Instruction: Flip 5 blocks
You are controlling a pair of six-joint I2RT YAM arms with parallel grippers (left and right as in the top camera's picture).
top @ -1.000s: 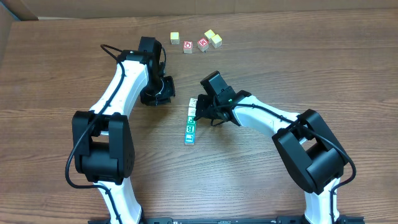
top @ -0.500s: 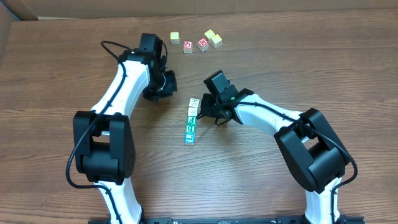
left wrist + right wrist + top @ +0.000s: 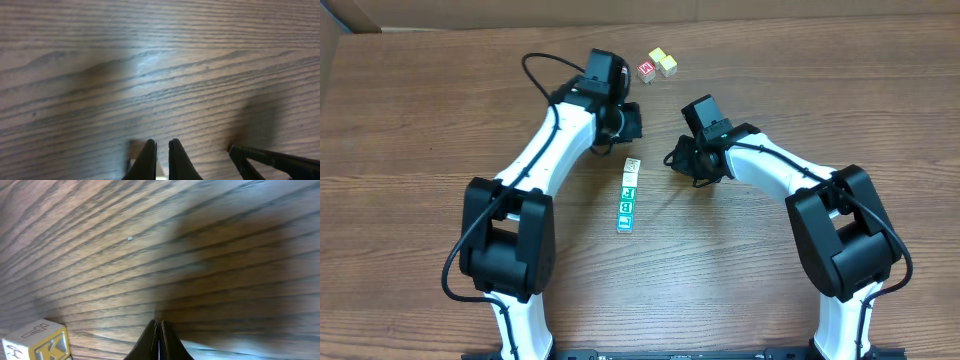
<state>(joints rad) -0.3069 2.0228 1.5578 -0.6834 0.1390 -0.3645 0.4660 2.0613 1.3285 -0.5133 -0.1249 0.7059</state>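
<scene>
The blocks (image 3: 628, 194) lie in a short touching column at the table's middle: whitish faces at the far end, green prints in the middle, blue (image 3: 625, 223) nearest. My left gripper (image 3: 626, 122) hangs shut just beyond the column's far end. In the left wrist view its tips (image 3: 162, 150) stand nearly together over bare wood, with a pale patch behind them at the bottom edge. To the column's right, my right gripper (image 3: 684, 160) is shut and empty. In the right wrist view, left of its tips (image 3: 158, 326), sits a cube (image 3: 36, 342) with a whitish top and a yellow K.
A red-faced cube (image 3: 646, 70) and a yellow-faced cube (image 3: 666, 64) sit at the far side, right of the left arm (image 3: 560, 130). A dark pointed part (image 3: 272, 161) shows at the lower right of the left wrist view. The table is brown wood grain.
The left arm has swung right and toward the far side, now covering the yellow and red cubes seen at the far left before. The right gripper has drawn back right, away from the column.
</scene>
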